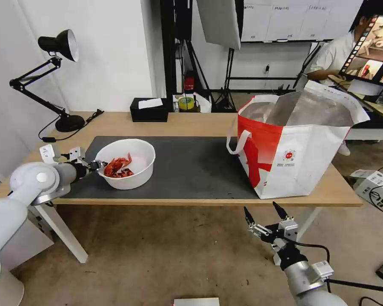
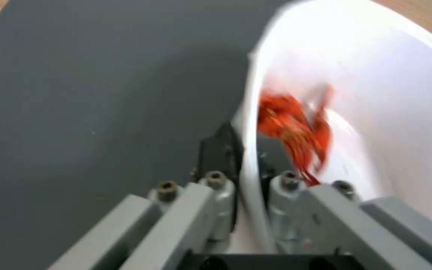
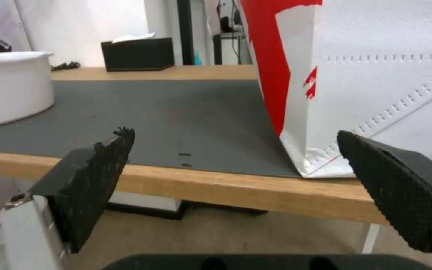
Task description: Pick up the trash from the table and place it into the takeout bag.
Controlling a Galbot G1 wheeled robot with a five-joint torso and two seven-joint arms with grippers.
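My left gripper [image 1: 98, 165] has its fingers pinched on the bowl's [image 1: 137, 170] left rim; my right gripper [image 1: 263, 216] is held level in front of the table, just above tabletop [image 1: 191, 123] height, fingers wide.

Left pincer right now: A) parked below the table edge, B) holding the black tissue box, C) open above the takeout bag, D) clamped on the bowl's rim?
D: the left pincer has one finger outside and one inside the wall of the white bowl, closed on its rim at the side facing the robot's left, crayfish shells just past it.
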